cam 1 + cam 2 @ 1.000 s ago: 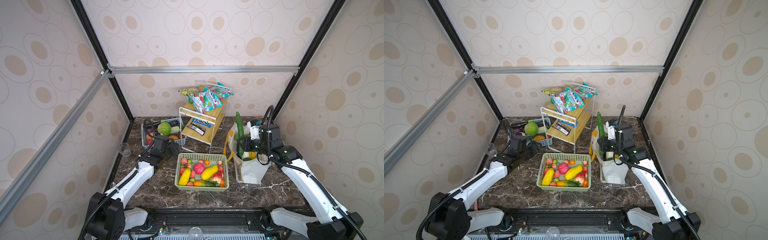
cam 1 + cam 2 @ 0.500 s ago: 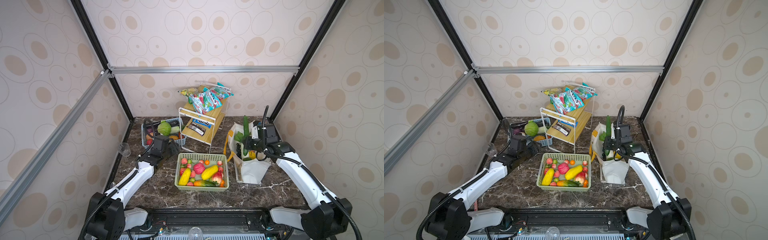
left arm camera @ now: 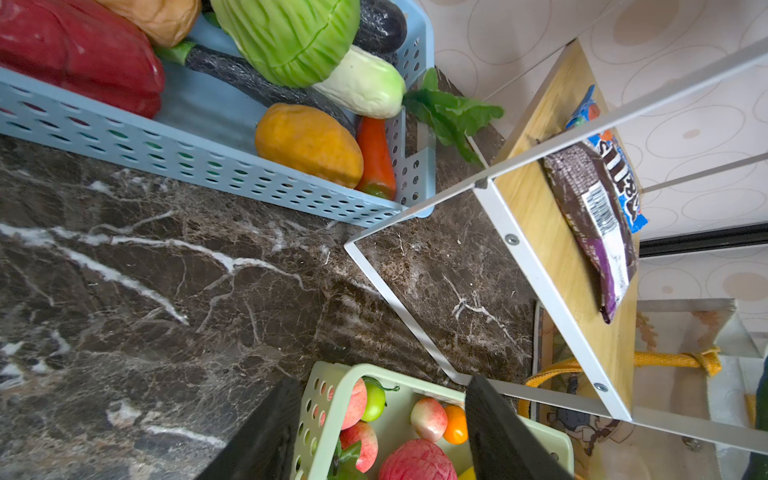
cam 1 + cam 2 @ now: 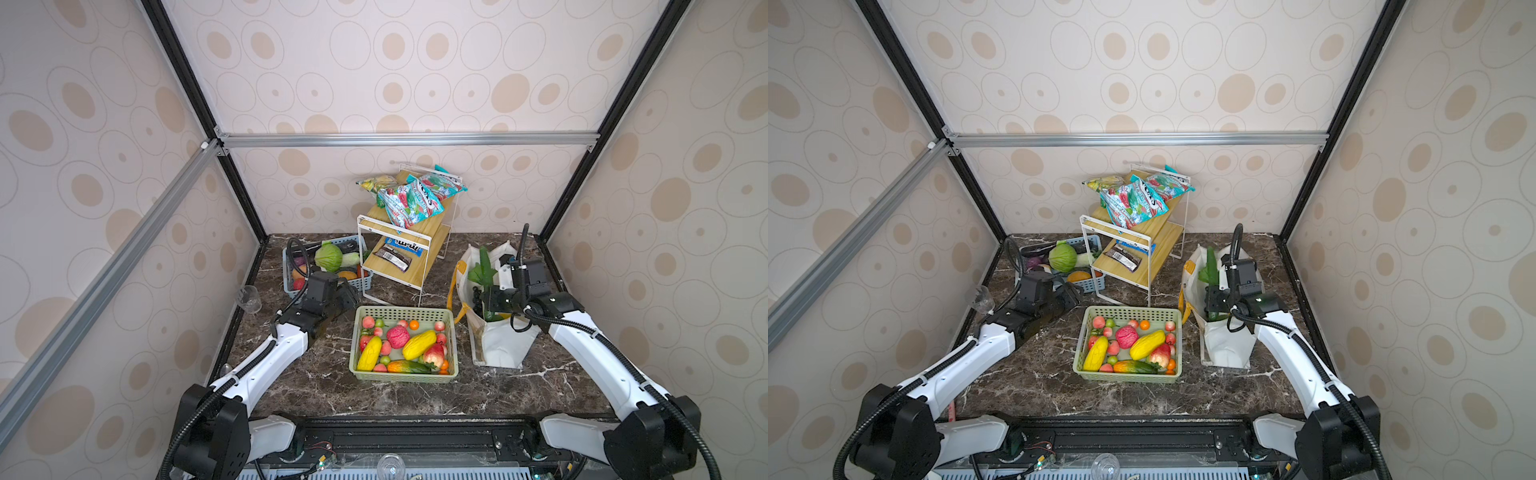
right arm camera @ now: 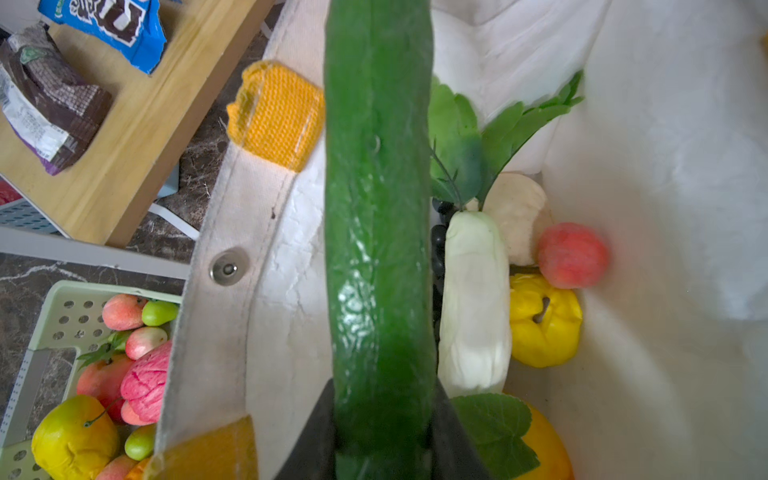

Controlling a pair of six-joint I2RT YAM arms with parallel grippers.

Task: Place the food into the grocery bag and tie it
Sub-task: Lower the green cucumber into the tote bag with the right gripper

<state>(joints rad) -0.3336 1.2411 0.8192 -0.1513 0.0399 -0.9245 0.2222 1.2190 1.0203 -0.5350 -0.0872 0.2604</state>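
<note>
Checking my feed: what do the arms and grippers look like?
The left arm and right arm have white shells, black joints and black bases, each with a black ribbed cable alongside. The left gripper and right gripper are black with flat jaws.

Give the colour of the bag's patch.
Mustard yellow; the patch shows best in the right wrist view.
</note>
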